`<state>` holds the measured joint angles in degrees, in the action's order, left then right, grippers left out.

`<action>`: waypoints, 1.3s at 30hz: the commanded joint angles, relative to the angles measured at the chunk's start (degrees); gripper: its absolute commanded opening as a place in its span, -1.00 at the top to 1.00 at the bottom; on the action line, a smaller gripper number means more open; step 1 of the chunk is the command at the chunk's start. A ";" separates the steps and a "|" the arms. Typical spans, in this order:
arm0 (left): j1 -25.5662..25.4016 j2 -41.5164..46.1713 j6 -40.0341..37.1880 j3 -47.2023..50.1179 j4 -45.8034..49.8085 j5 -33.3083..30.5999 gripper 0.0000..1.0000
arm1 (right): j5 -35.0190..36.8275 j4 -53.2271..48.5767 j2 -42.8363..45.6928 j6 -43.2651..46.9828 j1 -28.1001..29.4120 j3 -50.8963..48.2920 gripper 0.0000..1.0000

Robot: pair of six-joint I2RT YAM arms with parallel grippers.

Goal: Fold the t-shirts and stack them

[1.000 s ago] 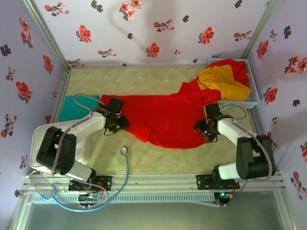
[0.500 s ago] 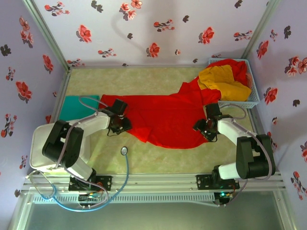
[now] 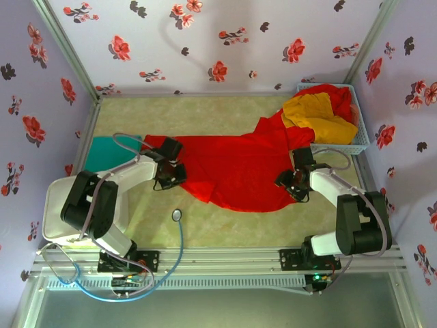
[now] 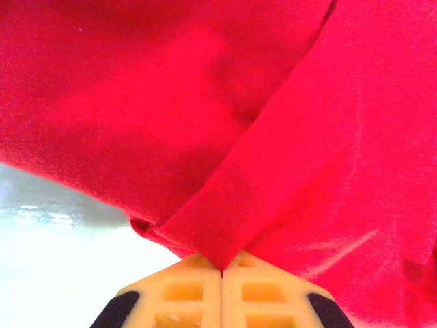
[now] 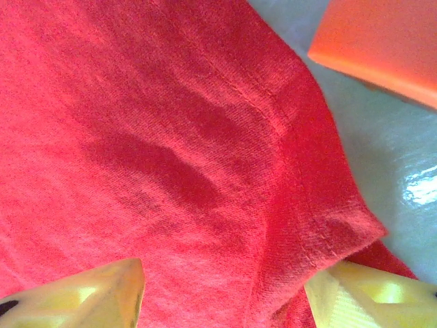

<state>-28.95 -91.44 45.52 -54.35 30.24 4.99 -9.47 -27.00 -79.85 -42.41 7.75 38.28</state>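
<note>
A bright red t-shirt (image 3: 232, 171) lies spread across the middle of the table, one end trailing up toward the basket. My left gripper (image 3: 172, 175) is at its left edge. In the left wrist view this gripper (image 4: 222, 268) is shut on a pinched fold of the red t-shirt (image 4: 287, 137). My right gripper (image 3: 291, 183) rests on the shirt's right edge. In the right wrist view its fingers (image 5: 102, 294) stand wide apart over the red cloth (image 5: 171, 157) near the hem, so it is open. A teal t-shirt (image 3: 108, 152) lies folded at the far left.
The pale blue mesh basket (image 3: 360, 139) at the back right holds a mustard-yellow shirt (image 3: 317, 113) and more red cloth (image 3: 339, 96). A small round ring (image 3: 177, 214) and a blue cable (image 3: 179, 253) lie near the front. Flowered walls close in the table.
My left gripper has closed on the red shirt's left edge and shifted slightly to the right, bunching the cloth there. The right arm has not moved.
</note>
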 commanded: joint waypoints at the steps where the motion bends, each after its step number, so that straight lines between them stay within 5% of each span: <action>1: -0.67 1.98 -1.81 -5.37 8.87 -0.01 1.00 | -0.81 -0.07 -1.62 0.79 -0.37 -0.24 -0.29; 13: -1.63 -4.28 -5.85 -19.53 21.00 0.93 1.00 | -0.81 0.02 -1.36 0.66 -0.37 -0.28 -0.30; 22: -2.33 -19.27 -11.79 -31.92 27.37 -0.53 0.94 | -1.25 0.03 -1.47 1.01 -0.41 -0.12 -0.29; 34: -4.57 -32.21 -15.43 -49.38 35.43 -3.25 0.49 | -2.12 0.75 -1.53 0.84 -0.37 -0.69 -0.29; 39: -4.91 -30.18 -15.52 -46.73 34.87 -4.56 0.34 | -2.26 0.61 -1.10 0.93 -0.37 -0.49 -0.29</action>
<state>-33.58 -122.65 31.05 -102.26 62.87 2.11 -10.74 -26.15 -79.96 -42.37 7.75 38.30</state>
